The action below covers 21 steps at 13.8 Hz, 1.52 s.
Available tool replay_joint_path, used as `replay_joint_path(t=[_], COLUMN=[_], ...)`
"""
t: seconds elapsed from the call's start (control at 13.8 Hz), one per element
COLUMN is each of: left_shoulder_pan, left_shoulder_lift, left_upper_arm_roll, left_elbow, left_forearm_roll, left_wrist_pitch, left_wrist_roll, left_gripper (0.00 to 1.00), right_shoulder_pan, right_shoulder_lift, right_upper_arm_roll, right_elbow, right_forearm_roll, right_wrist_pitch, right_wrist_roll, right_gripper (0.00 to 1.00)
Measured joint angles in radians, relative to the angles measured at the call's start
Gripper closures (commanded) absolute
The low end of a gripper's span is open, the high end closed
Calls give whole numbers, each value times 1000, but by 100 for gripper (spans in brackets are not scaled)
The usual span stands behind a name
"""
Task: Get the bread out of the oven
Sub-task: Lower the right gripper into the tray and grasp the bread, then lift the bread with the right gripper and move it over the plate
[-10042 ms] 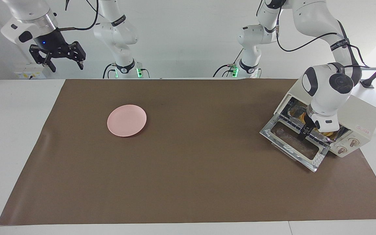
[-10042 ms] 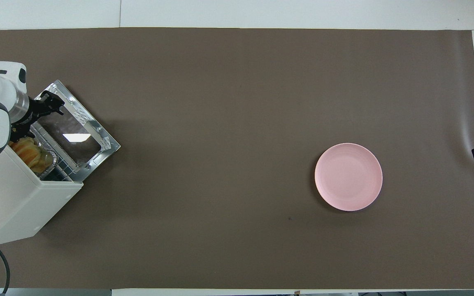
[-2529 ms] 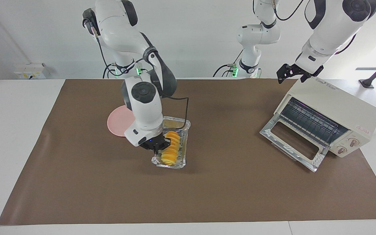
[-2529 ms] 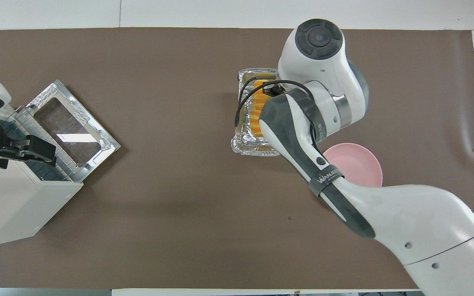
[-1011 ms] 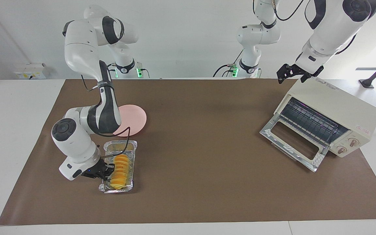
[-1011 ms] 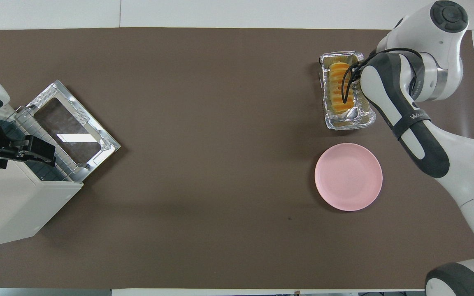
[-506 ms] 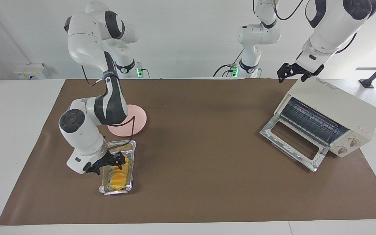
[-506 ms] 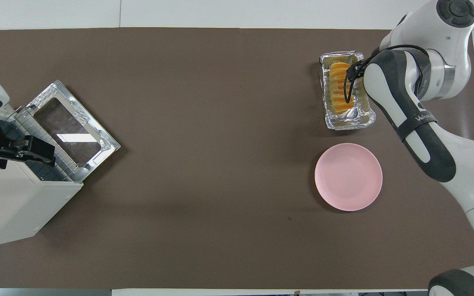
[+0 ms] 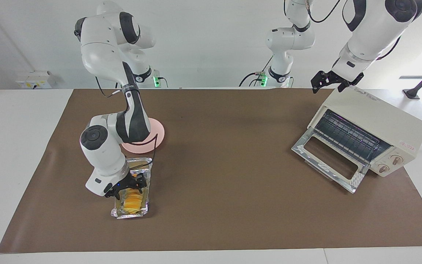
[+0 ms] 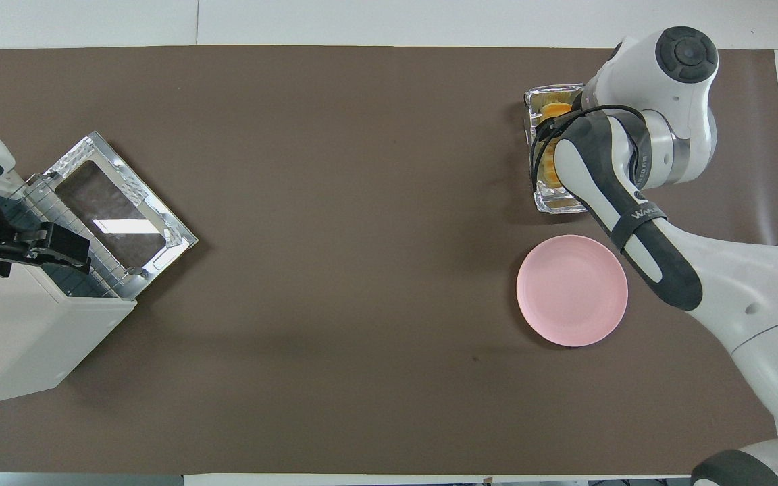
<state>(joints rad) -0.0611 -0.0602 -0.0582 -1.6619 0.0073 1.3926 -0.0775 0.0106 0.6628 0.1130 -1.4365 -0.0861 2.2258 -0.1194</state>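
The bread (image 9: 132, 201) is a ridged golden-orange loaf lying in a crinkled foil tray (image 9: 129, 214) on the brown mat, farther from the robots than the pink plate (image 9: 158, 136). My right gripper (image 9: 128, 186) is low over the loaf, open, with a finger on each side. In the overhead view the right arm covers most of the loaf (image 10: 552, 111) and tray (image 10: 554, 202). The cream-white oven (image 9: 379, 123) stands at the left arm's end with its door (image 9: 327, 162) dropped open and its rack bare. My left gripper (image 9: 330, 81) waits open above the oven's top.
The pink plate (image 10: 572, 290) is bare, beside the tray and nearer to the robots. The oven (image 10: 17, 337) and its open door (image 10: 119, 216) take up the middle of the mat's edge at the left arm's end. The brown mat (image 9: 233, 205) covers the table.
My right gripper has shifted from the tray's rim to over the loaf. The tray has stayed in place over the last second. The left arm has risen from the oven since the first pictures.
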Motion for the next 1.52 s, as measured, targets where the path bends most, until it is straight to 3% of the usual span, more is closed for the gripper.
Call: replay_joint_path(t=[0.07,0.14,0.22,0.29,0.79,1.01,1.52], left_shoulder_pan=[0,0,0,0,0,0,0], left_shoulder_lift=[0,0,0,0,0,0,0], left_upper_arm_roll=[0,0,0,0,0,0,0], left_elbow=[0,0,0,0,0,0,0], left_forearm_roll=[0,0,0,0,0,0,0], left_wrist_pitch=[0,0,0,0,0,0,0], left_wrist_roll=[0,0,0,0,0,0,0], left_gripper=[0,0,0,0,0,0,0], right_shoulder_pan=[0,1,1,1,-2,-3,12], right_shoulder_lift=[0,0,-1,-2,-13,-32,-228], right_upper_arm_roll=[0,0,0,0,-1,-1,8], right_elbow=[-11,-18,-21,-22,-29,-28,-28], right_forearm_roll=[0,0,0,0,0,-1,-4], right_wrist_pitch=[16,25,29,29,17,-44,-332], right_wrist_roll=[10,18,22,24,25,25,25], right_gripper=[33,54,82,100,100,100,100])
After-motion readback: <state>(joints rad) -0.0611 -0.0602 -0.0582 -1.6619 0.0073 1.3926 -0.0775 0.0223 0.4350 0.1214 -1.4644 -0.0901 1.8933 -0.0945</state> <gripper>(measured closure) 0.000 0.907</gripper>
